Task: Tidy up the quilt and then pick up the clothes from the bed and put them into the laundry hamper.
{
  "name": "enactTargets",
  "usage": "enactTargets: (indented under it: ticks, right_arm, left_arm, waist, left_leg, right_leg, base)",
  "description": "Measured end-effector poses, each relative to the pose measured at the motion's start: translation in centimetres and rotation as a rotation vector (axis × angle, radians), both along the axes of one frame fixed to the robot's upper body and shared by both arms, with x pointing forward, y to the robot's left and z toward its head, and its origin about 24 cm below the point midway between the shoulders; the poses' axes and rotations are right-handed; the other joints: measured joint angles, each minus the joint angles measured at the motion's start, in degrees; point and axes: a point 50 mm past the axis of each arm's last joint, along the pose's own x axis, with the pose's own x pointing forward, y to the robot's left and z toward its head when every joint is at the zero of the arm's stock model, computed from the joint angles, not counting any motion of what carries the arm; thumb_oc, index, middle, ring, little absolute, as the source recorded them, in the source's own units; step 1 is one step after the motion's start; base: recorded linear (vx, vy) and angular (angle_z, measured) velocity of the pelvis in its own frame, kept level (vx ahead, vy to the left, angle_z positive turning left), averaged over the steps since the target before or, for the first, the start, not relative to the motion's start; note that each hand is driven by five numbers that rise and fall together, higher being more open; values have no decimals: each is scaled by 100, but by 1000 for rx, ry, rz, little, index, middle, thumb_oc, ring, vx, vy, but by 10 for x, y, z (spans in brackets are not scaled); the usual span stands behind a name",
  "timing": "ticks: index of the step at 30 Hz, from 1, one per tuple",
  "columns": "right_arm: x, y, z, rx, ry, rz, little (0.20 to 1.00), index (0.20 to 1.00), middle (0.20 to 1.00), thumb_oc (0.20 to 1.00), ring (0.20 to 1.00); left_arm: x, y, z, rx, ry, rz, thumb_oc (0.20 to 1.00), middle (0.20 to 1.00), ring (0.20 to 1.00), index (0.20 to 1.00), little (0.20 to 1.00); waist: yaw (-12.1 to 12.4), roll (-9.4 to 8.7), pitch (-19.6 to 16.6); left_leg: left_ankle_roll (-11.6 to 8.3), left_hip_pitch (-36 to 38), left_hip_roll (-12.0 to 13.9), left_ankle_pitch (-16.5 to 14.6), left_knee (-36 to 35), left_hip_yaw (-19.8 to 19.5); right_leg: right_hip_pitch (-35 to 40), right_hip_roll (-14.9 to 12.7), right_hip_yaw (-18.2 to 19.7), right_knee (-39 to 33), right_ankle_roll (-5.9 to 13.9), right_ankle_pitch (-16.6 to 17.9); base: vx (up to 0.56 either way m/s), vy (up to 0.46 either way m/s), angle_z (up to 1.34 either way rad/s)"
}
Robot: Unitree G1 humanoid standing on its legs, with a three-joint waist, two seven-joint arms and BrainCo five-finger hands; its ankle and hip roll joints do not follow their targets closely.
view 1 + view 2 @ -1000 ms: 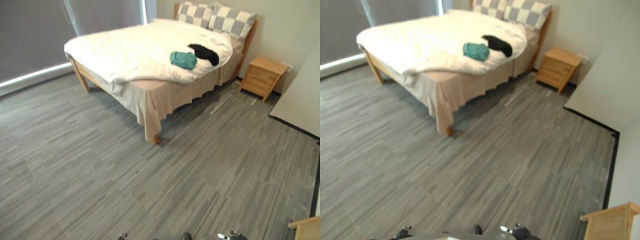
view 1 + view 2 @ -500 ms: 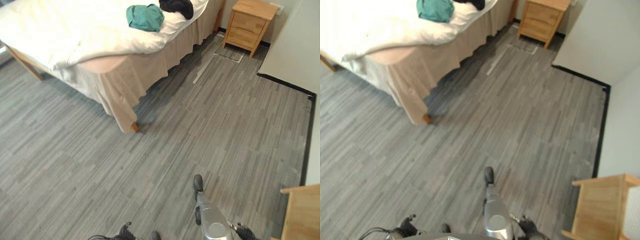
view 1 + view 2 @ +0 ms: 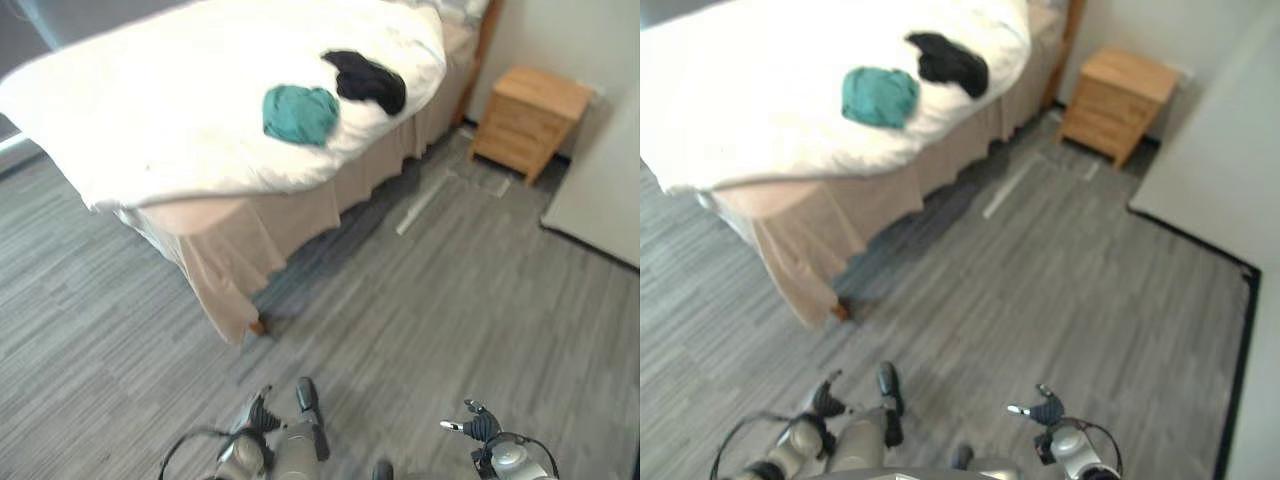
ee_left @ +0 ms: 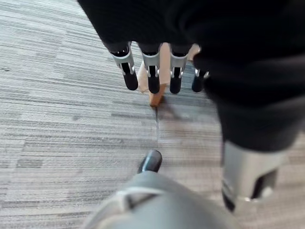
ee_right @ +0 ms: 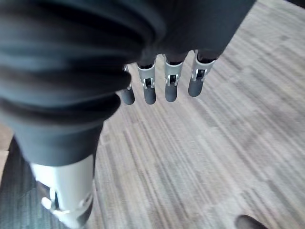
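Teal garment (image 3: 299, 114) and, apparently, black garment (image 3: 367, 79) lie on quilt (image 3: 180, 120).

Plenty of open floor (image 3: 480, 300) between the robot and the bed (image 3: 230, 215), nothing lying in the way. The bed's near corner with its hanging skirt and wooden leg (image 3: 257, 326) sticks out toward the left side, and a nightstand (image 3: 528, 121) sits by the wall past the bed's far side. A white wall panel (image 3: 1215, 170) closes off the right.

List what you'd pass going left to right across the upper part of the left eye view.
White quilt → crumpled teal garment → crumpled black garment → light wooden nightstand.
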Motion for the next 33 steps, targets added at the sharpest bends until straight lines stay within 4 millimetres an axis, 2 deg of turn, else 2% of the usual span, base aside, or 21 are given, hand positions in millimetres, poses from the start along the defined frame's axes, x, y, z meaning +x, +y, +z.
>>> enactTargets:
  ticks: [1,2,3,5,8,9,10,12,13,14,15,16,17,19,21,25,28,29,31,32,33]
  right_arm:
    - [-14,-6,-2,-40,38,77,1000,1000,1000,1000,1000]
    - [-21,3,-5,-26,58,98,1000,1000,1000,1000,1000]
    - [-31,9,-7,3,70,102,1000,1000,1000,1000,1000]
    - [-21,19,-2,37,22,95,1000,1000,1000,1000,1000]
    - [-5,26,5,47,-34,127,1000,1000,1000,1000,1000]
    - [-3,27,6,50,-45,129,1000,1000,1000,1000,1000]
    - [3,26,8,45,-59,136,1000,1000,1000,1000,1000]
    - [10,26,8,37,-60,138,1000,1000,1000,1000,1000]
    - [11,28,8,41,-60,138,1000,1000,1000,1000,1000]
    - [9,30,6,49,-44,129,1000,1000,1000,1000,1000]
    - [6,33,3,56,-30,122,1000,1000,1000,1000,1000]
    - [3,27,1,57,-12,74,1000,1000,1000,1000,1000]
    - [5,20,0,35,0,58,1000,1000,1000,1000,1000]
    - [8,10,1,12,2,45,1000,1000,1000,1000,1000]
    - [0,8,-3,9,33,21,1000,1000,1000,1000,1000]
    - [-14,-4,-6,-20,55,-40,1000,1000,1000,1000,1000]
    - [-18,-16,-2,-31,24,-79,1000,1000,1000,1000,1000]
    - [-26,-28,-1,-58,29,-94,1000,1000,1000,1000,1000]
    - [-39,-31,-3,-61,55,-98,1000,1000,1000,1000,1000]
    - [-63,-28,-9,-46,116,-131,1000,1000,1000,1000,1000]
    - [-81,-29,-12,-44,162,-147,1000,1000,1000,1000,1000]
  left_arm:
    - [-20,-6,-9,-4,68,8,1000,1000,1000,1000,1000]
    - [-23,-2,-11,12,99,15,1000,1000,1000,1000,1000]
    - [-28,1,-12,22,117,25,1000,1000,1000,1000,1000]
    - [-36,18,-12,71,165,42,1000,1000,1000,1000,1000]
    - [-2,21,1,67,61,39,1000,1000,1000,1000,1000]
    - [5,19,3,53,26,40,1000,1000,1000,1000,1000]
    - [9,20,5,50,11,44,1000,1000,1000,1000,1000]
    - [15,23,8,56,-9,55,1000,1000,1000,1000,1000]
    - [7,27,5,71,22,72,1000,1000,1000,1000,1000]
    - [-8,36,3,79,52,108,1000,1000,1000,1000,1000]
    - [-15,44,3,85,64,147,1000,1000,1000,1000,1000]
    - [-30,44,-2,63,93,220,1000,1000,1000,1000,1000]
    - [-37,36,-6,31,104,245,1000,1000,1000,1000,1000]
    - [-47,31,-10,-14,111,320,1000,1000,1000,1000,1000]
    - [-48,33,-9,-68,71,439,1000,1000,1000,1000,1000]
    - [-7,42,14,-148,-196,548,1000,1000,1000,1000,1000]
    - [28,63,52,-129,-436,514,1000,1000,1000,1000,1000]
    - [48,68,78,-124,-571,455,1000,1000,1000,1000,1000]
    - [72,75,120,-99,-747,340,1000,1000,1000,1000,1000]
    - [97,81,170,-37,-934,205,1000,1000,1000,1000,1000]
    - [108,84,196,5,-1036,145,1000,1000,1000,1000,1000]
  waist:
    - [64,448,-141]
    - [29,412,-50]
    - [-97,489,-143]
    - [-297,115,-123]
    - [-301,4,28]
    - [-330,95,50]
    - [-342,156,57]
    - [-281,171,127]
    - [-468,136,103]
    - [-405,10,100]
    - [-405,-96,61]
    - [-441,15,84]
    - [-386,187,87]
    - [-266,285,102]
    - [-202,105,206]
    - [-159,27,233]
    - [-229,349,212]
    - [-344,633,208]
    - [-331,757,233]
    - [-311,707,240]
    - [-318,699,217]
  left_leg:
    - [487,493,-72,-101,-258,-294]
    - [740,875,-181,-96,-434,-406]
    - [755,1125,-138,11,-847,-685]
    - [600,1622,-384,-47,-1176,-1050]
    - [421,2081,-683,-134,-1388,-1836]
    - [177,2253,-617,-321,-1418,-2431]
    - [163,2294,-578,-456,-1416,-2764]
    - [93,2434,-555,-632,-1410,-3302]
    - [68,2517,-460,-722,-1410,-3586]
    - [-108,2682,-430,-845,-1407,-3711]
    - [-228,2786,-451,-999,-1395,-3864]
    - [-437,2866,-272,-1207,-1316,-3722]
    - [-456,2840,-14,-1206,-1223,-3460]
    - [-507,2813,57,-929,-1125,-3264]
    - [-733,2783,139,-876,-940,-3127]
    - [-863,2409,434,-725,-1254,-2338]
    - [-750,2425,555,-319,-1464,-2102]
    - [-769,2434,616,-221,-1463,-2020]
    - [-924,2426,639,-454,-1448,-1949]
    - [-895,2410,513,-488,-1429,-1950]
    - [-832,2446,439,-526,-1430,-1937]
  right_leg:
    - [-132,287,-110,952,308,-238]
    - [-438,42,-329,2261,520,-315]
    - [-1073,-276,-480,3714,704,-211]
    - [-2127,-532,-14,4911,719,-257]
    - [-2888,-715,346,4022,621,-338]
    - [-2922,-614,606,3047,524,-340]
    - [-2913,-468,936,2405,510,-293]
    - [-2933,-323,1886,939,612,165]
    - [-2829,-381,2546,166,633,692]
    - [-2844,-451,2818,-52,631,1128]
    - [-2789,-627,2756,-39,599,1185]
    - [-2695,-537,2319,164,499,1945]
    - [-2574,-361,2119,108,365,1855]
    - [-2320,-323,1861,-119,197,1806]
    - [-1976,-382,1452,-103,-55,1645]
    - [-1766,-442,932,-117,11,1422]
    - [-1697,-282,968,-117,32,1384]
    - [-1697,-190,992,-120,71,1345]
    - [-1722,-191,1008,-119,126,1364]
    - [-1724,-320,1006,-119,238,1441]
    - [-1693,-404,1015,-120,262,1443]
  base:
    - [360,36,16]
    - [507,25,27]
    - [395,-30,68]
    - [313,-75,90]
    - [447,-260,173]
    - [451,-252,165]
    - [401,-238,201]
    - [319,-248,172]
    - [238,-274,184]
    - [243,-292,194]
    - [256,-260,161]
    - [260,-248,140]
    - [243,-242,121]
    - [129,-180,78]
    - [74,-127,106]
    - [68,-34,68]
    - [46,-27,-15]
    - [21,-44,-18]
    - [28,-19,-8]
    - [0,0,0]
    - [0,0,0]
